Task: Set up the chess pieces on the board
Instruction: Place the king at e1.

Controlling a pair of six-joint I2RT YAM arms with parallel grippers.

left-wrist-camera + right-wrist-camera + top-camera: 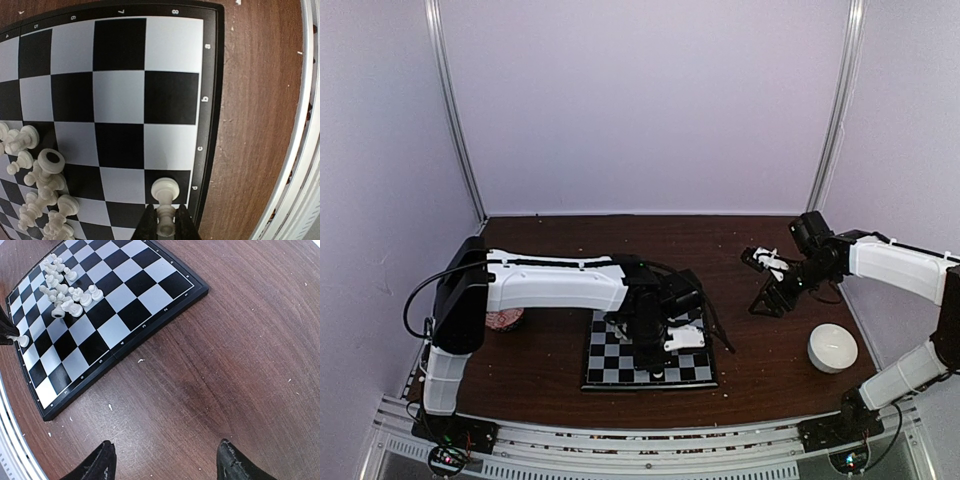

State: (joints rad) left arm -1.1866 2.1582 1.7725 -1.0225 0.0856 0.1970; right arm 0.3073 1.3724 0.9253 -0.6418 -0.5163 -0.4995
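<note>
The left gripper [165, 216], jaws pinching one chess piece [165, 191], is holding it at an edge square at the board's [120, 80] five o'clock, seemingly needing only an upright release next, while the right gripper [167, 462] is hovering wide open.

The table [240, 365] is dark wood-grain, matt and finely scratched, carrying a smooth board [120, 95] with a faint sheen on its black and white squares, glossy cream plastic pieces [47, 192] on the board, and a smooth white matt bowl [832, 347] right of the board.
</note>
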